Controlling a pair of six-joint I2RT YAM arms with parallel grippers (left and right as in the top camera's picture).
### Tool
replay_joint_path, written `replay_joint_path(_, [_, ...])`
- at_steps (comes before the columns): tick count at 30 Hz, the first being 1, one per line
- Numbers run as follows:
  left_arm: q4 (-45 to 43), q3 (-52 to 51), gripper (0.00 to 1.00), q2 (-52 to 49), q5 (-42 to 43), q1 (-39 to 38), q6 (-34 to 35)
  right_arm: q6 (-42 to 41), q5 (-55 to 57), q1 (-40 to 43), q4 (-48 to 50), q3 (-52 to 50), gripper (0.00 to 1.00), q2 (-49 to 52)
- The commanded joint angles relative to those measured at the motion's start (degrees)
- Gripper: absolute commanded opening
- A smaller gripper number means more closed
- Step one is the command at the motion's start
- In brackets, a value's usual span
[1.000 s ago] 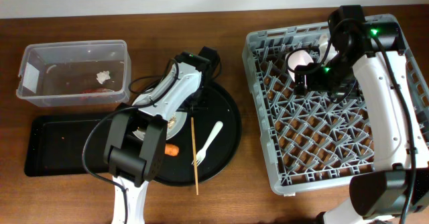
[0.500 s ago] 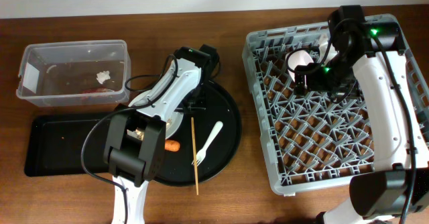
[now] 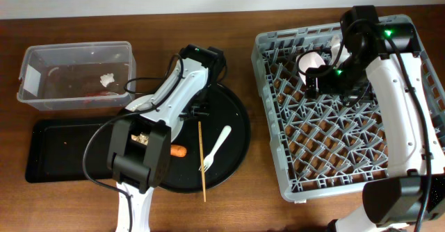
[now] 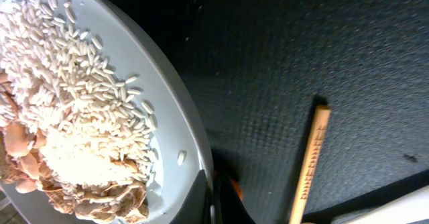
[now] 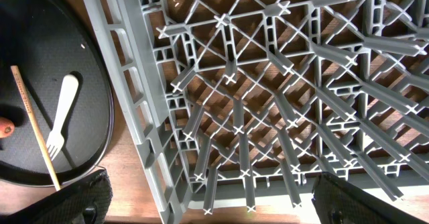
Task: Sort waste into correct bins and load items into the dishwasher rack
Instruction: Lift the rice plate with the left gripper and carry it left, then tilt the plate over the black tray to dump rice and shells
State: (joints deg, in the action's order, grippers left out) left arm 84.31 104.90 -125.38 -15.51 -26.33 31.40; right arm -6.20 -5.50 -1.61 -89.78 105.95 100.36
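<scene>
Clear tub (image 3: 31,76) far left holds the crumpled tissue (image 3: 107,80) and the red wrapper (image 3: 83,96). Shallow black rectangular tray (image 3: 62,148) sits just near of it, only tiny specks visible inside. Round black tray (image 3: 233,142) in the centre carries the carrot (image 3: 179,150), chopstick (image 3: 201,159) and fork (image 3: 217,147), with the chopstick between the other two. Left gripper (image 4: 208,204) is clamped on the rim of the grey plate (image 4: 171,117) at the tray's left side; the plate is loaded with white rice (image 4: 67,70) and beige food scraps (image 4: 40,163). Dishwasher rack (image 3: 264,114) on the right has a small whitish cup (image 3: 311,62) in its far part. Right gripper (image 5: 211,190) hangs over the rack, fingers spread wide, grasping nothing
</scene>
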Motion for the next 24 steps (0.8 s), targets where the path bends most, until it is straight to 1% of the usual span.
replay_joint_path(1, [1.2,1.3,0.0,1.3,-2.5,2.2,1.4,0.0,-0.3,-0.3,0.0,0.0,0.98,0.3])
replay_joint_path(6, [2.1,1.3,0.0,4.4,-2.5,5.9,1.3,0.0,0.1,-0.3,-0.1,0.0,0.99,0.3])
replay_joint_path(12, [3.4,1.3,0.0,8.3,-1.6,11.3,-1.4,0.0,0.2,-0.3,-0.3,0.0,0.99,0.3])
replay_joint_path(24, [4.1,1.1,0.0,12.6,7.9,19.2,-9.2,0.3,0.2,-0.3,-0.5,0.0,0.99,0.3])
